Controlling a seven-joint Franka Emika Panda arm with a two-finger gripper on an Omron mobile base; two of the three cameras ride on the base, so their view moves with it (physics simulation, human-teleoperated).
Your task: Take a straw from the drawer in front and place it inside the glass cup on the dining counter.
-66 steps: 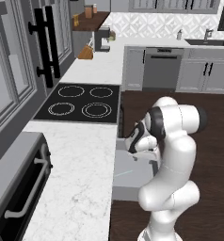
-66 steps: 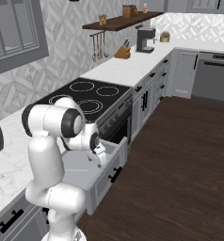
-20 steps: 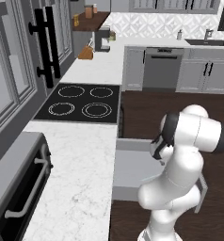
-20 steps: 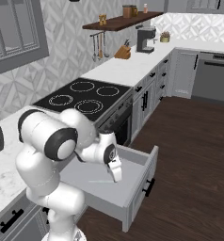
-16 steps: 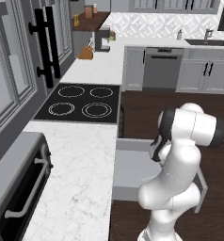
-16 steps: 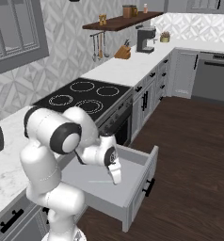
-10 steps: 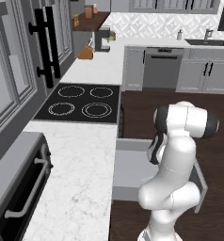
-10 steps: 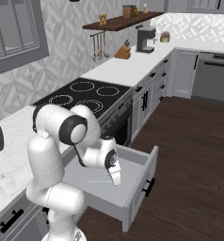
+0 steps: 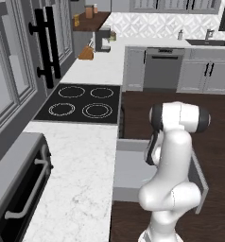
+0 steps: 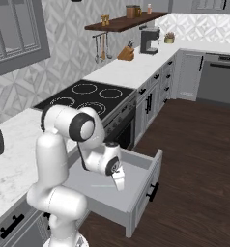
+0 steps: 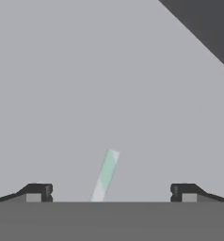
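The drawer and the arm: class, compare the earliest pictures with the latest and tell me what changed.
The drawer, about half open at first, has been pulled well out. The arm's hand then swung back from the front panel and now points down into it, fingers spread wide above a straw on the drawer floor. Nothing is held. The stovetop and counter are unchanged.

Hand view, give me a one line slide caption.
Open fingers straddle a pale green straw lying on the grey floor of the drawer.

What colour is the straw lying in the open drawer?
Pale green with white bands; the straw shows best in the hand view, lying on the drawer floor.
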